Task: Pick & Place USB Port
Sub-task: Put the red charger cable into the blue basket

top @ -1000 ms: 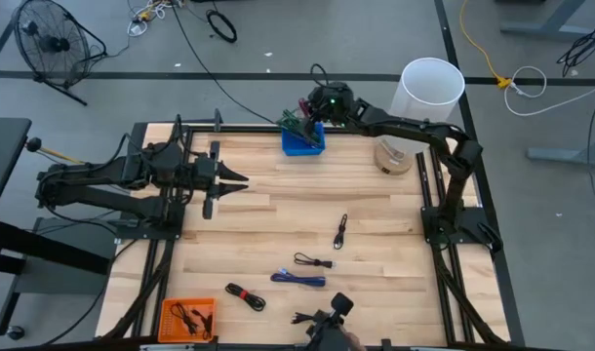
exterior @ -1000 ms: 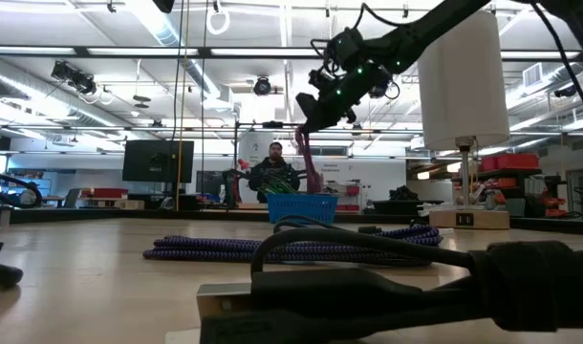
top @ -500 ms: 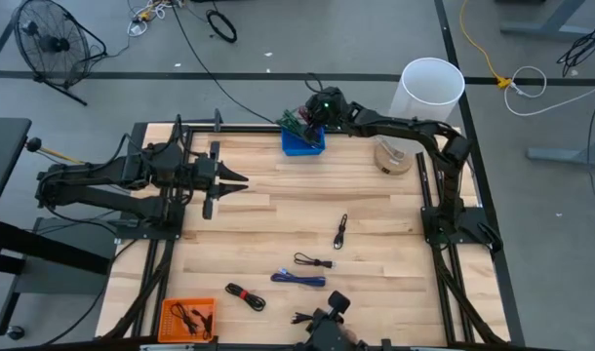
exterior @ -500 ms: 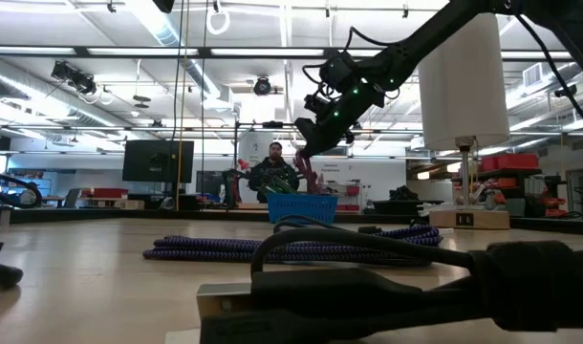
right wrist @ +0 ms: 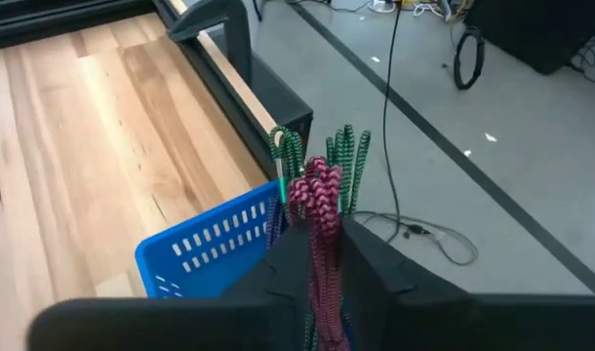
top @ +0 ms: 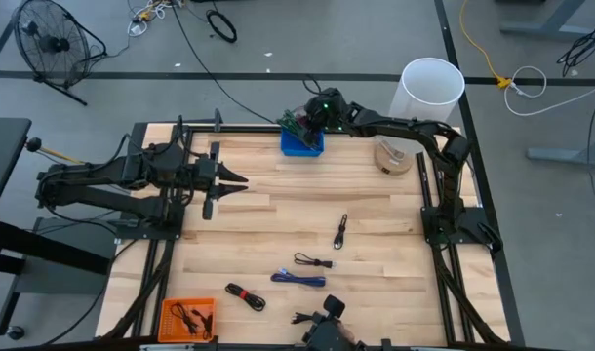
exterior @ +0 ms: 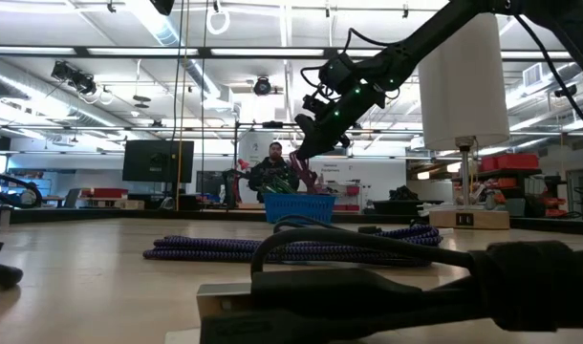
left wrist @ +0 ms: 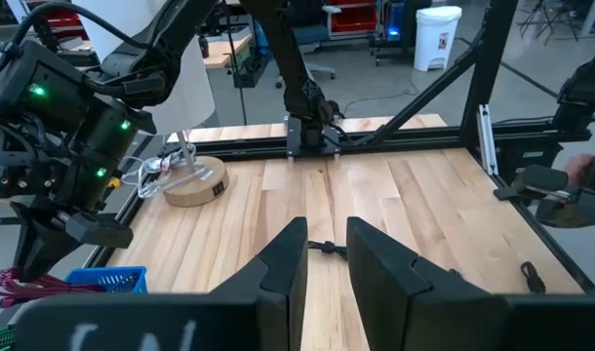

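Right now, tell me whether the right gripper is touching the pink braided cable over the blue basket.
Touching. The right wrist view shows the pink braided cable running between the right gripper's fingers, pressed against them, above the blue basket.

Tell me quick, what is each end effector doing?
Left end effector: open, empty.
Right end effector: fingers around a braided magenta cable; grip state cannot be told.

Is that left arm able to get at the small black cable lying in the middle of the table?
Probably yes. The left pincer hangs open over bare wood, and the black cable lies alone with nothing between them. The right pincer is away at the blue basket.
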You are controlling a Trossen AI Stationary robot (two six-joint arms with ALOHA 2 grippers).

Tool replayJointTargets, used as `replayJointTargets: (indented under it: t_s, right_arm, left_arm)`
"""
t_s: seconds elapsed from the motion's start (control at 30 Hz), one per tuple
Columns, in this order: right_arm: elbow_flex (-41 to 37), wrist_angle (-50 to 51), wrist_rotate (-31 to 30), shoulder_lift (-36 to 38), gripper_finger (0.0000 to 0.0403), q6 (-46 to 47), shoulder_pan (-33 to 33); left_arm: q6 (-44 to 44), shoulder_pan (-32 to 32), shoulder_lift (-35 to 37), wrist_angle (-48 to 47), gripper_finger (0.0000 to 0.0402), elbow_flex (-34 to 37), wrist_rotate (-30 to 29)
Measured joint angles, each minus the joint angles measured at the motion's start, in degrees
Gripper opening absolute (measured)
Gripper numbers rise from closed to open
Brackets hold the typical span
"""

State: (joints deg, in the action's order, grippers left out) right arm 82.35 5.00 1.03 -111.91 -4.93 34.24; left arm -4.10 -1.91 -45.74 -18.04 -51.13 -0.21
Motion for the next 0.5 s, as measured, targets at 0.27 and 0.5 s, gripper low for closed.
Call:
replayJointTargets:
  t_s: [0.27,0.5]
  right_arm:
    - [0.0,-0.1,0.0,0.0,0.0131,0.0,0.0]
    - [0.0,-1.3,0.3,0.0,0.0158,0.0,-0.4]
  left_arm:
    - [0.0,0.0,0.0,0.0,0.008,0.0,0.0]
    - [0.0,0.0,0.0,0.0,0.008,0.0,0.0]
